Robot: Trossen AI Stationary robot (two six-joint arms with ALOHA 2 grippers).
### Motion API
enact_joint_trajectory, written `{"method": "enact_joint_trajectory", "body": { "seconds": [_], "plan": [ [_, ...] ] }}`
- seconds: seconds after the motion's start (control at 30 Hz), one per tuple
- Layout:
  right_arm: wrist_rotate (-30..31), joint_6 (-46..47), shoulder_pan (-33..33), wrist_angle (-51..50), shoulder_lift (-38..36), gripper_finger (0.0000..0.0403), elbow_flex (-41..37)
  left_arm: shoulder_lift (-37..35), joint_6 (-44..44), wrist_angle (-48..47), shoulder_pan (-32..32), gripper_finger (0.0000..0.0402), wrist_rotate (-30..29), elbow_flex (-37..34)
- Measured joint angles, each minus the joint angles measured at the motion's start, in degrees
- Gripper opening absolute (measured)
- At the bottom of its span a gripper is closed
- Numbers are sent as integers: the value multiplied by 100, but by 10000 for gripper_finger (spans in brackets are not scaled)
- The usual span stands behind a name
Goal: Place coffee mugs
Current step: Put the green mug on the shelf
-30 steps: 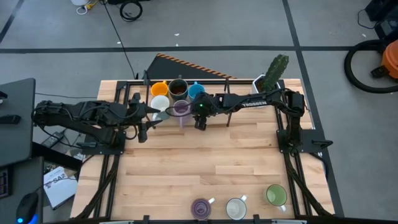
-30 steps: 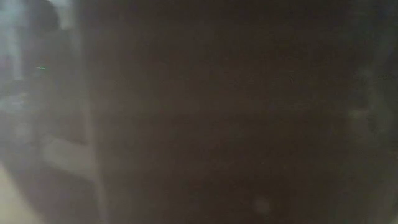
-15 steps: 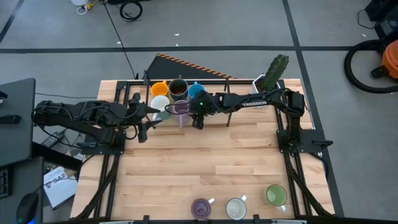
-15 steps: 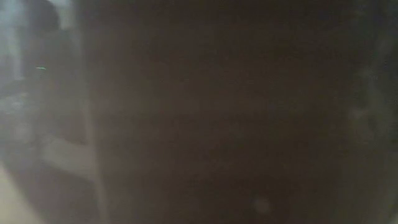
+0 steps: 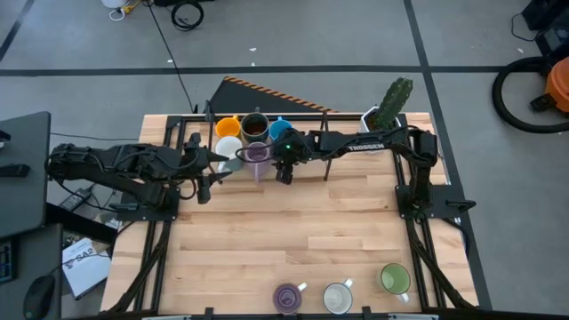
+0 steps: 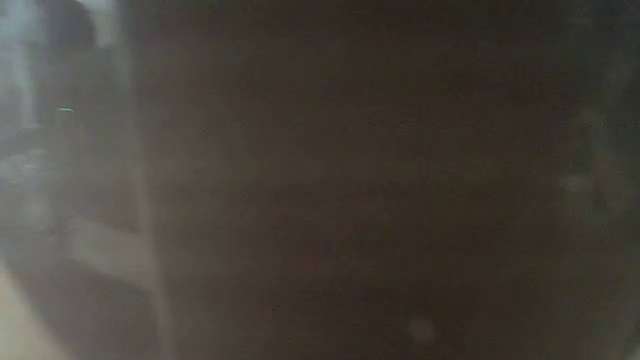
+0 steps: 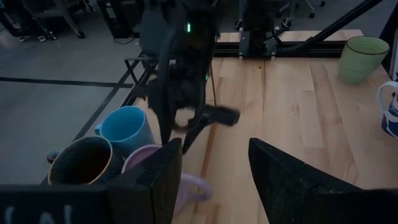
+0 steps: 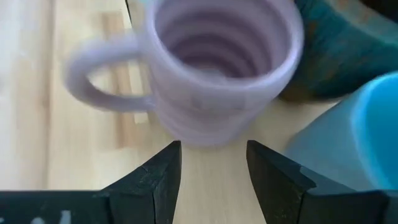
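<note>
the left gripper waits at the table's left edge, near the far cluster of mugs; in its wrist view its fingers stand spread with nothing between them. just right of it sits the cluster at the far edge: an orange mug, a white mug, a dark brown mug, a purple mug and a blue mug. the right gripper reaches across from the right side to the purple mug; its wrist view shows that mug upright on the wood, just ahead of the spread fingers, not pinched, with the blue mug just beside it. farther right, a cactus pot stands at the far corner. along the near edge stand 3 more: a second purple mug, a second white mug and a green mug. the low view is blocked by a dark blur.
</note>
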Motion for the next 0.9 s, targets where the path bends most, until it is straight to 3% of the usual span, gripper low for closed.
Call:
{"method": "enact_joint_trajectory", "body": {
  "seconds": [0.3, 0.73, 0.9],
  "plan": [
    [-232, 703, 548, -1266, -670, 187, 448, 2, -2, -21, 7, 192, 0, 0],
    [170, 2014, 2483, -2453, -929, 187, 476, 2, 2, 134, 7, 192, -1, 0],
    [236, 3006, 3075, -3432, -1029, 187, 476, 4, 176, 177, 7, 192, -3, 0]
  ]
}}
